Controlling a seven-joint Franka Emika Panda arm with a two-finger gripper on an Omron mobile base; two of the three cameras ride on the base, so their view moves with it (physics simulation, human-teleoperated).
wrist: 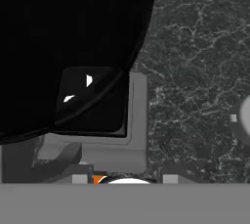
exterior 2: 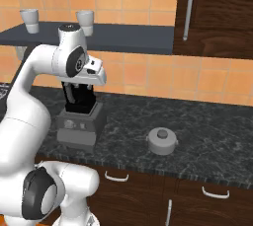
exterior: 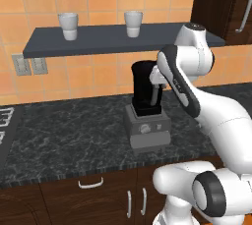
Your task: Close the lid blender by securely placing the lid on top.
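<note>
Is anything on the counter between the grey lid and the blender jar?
Nothing visible does. The round grey lid lies alone on the dark marble counter, to the right of the tall black blender; the stretch between them is bare.

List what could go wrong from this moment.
1. The lid lies on the counter, apart from the blender, while the hand hovers at the jar; no lid is carried, so the closing may be skipped.
2. The hand sits close beside the jar, and a swing toward the lid might knock the blender.
</note>
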